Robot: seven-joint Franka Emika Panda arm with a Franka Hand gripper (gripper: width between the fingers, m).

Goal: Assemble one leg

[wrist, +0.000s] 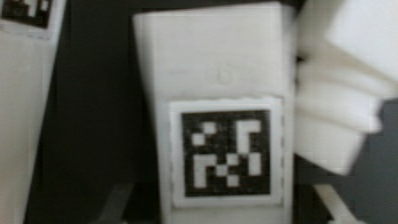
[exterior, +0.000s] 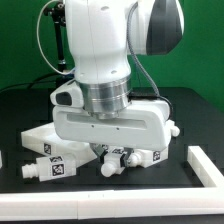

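A flat green backdrop [exterior: 200, 50] fills the exterior view from nine o'clock over twelve to three, plain and evenly coloured. Below it a matt black surface [exterior: 195, 120] runs from the backdrop's lower edge down toward six o'clock. At about four o'clock a white rail [exterior: 207, 168] lies on the surface, bent at a corner. The light is bright and even, with soft shadows. In the wrist view the surface shows only as dark strips.

Arm shell [exterior: 100, 40]: smooth glossy white with rounded curves on my feed.
Joint cap [exterior: 160, 25]: I see a dark grey dome.
Wrist ring [exterior: 105, 97]: ribbed silver-grey band.
Gripper [exterior: 118, 157]: wide white housing, rounded ends.
Cables [exterior: 63, 45]: thin, white and grey, beside the shell.
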